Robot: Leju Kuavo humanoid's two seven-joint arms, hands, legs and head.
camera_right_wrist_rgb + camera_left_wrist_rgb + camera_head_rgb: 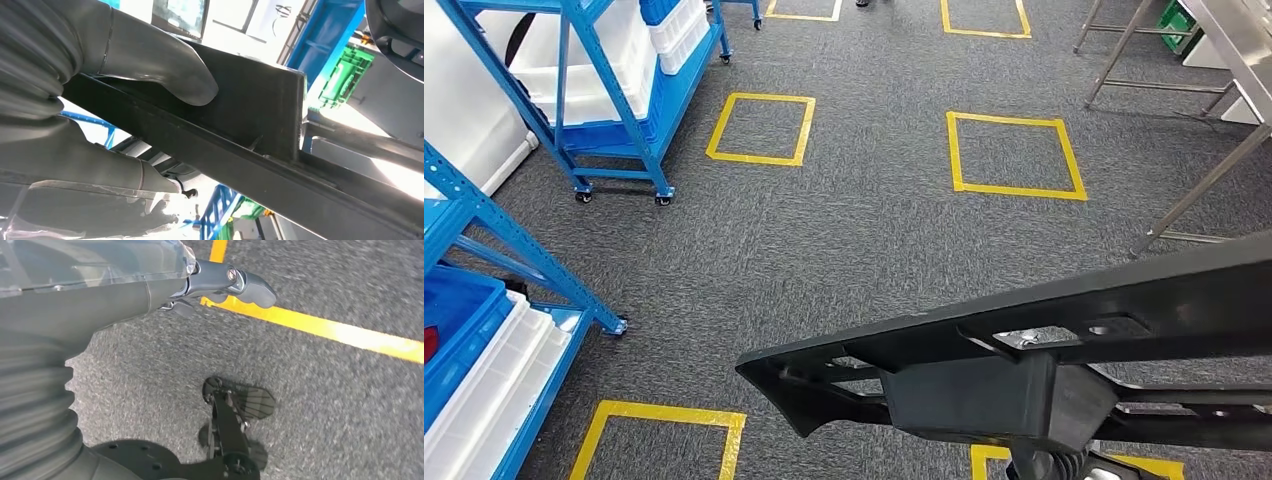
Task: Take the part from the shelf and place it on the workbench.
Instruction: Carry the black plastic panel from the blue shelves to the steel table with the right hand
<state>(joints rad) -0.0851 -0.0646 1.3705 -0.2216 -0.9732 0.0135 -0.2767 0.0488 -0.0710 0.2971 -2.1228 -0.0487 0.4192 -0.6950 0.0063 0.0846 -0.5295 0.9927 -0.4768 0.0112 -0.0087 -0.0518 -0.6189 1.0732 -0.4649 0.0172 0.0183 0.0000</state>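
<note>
Part: long black moulded bracket, lower right of head frame, above carpet. Likely rigid, light, awkwardly long. Right hand clasps its central block; left hand holds nothing, fingers curled.

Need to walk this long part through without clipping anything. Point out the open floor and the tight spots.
Open: the grey carpet between the wheeled blue cart and the steel table legs, around the two yellow tape squares. Crowded: the left edge, where the blue shelf with white bins juts in, and the right by the table legs. The black part in the right hand spans the near foreground.
</note>
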